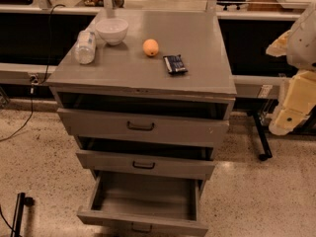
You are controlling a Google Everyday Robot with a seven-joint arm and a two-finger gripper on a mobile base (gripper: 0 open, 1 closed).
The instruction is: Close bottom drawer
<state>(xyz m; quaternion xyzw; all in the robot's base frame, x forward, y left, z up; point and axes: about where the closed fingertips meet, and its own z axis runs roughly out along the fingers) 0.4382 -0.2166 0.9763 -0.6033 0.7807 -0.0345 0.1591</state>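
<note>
Grey all over, the cabinet (207,78) stands in the middle of the view with all three drawers partly out. The bottom drawer (143,199) is pulled out furthest, its deep box empty and its front cut off by the lower edge of the view. It lies low and well to the left of the gripper.

Furthest from the gripper, at the left of the cabinet top, a clear plastic bottle (85,47) lies on its side. A white bowl (112,30) sits just beside it. Nearer the gripper are an orange (151,47) and then a dark snack packet (175,63), the closest of the four.

The gripper (291,107) is at the far right edge, cream-coloured, higher than the cabinet top and well apart from everything on the cabinet. It is open.

My worries are these:
- **Clipping a drawer:** To reach the bottom front, the gripper must travel down and left past the jutting right corners of the top drawer and the middle drawer (143,165). It could clip either one, or push the wrong drawer.
- **Jamming:** A push landing on the near right corner instead of the centre might skew the box on its runners and jam it.
- **Rolling objects:** A hard shove could jolt the cabinet. The bottle and the orange both look free to roll, and the bottle lies close to the left edge.
</note>
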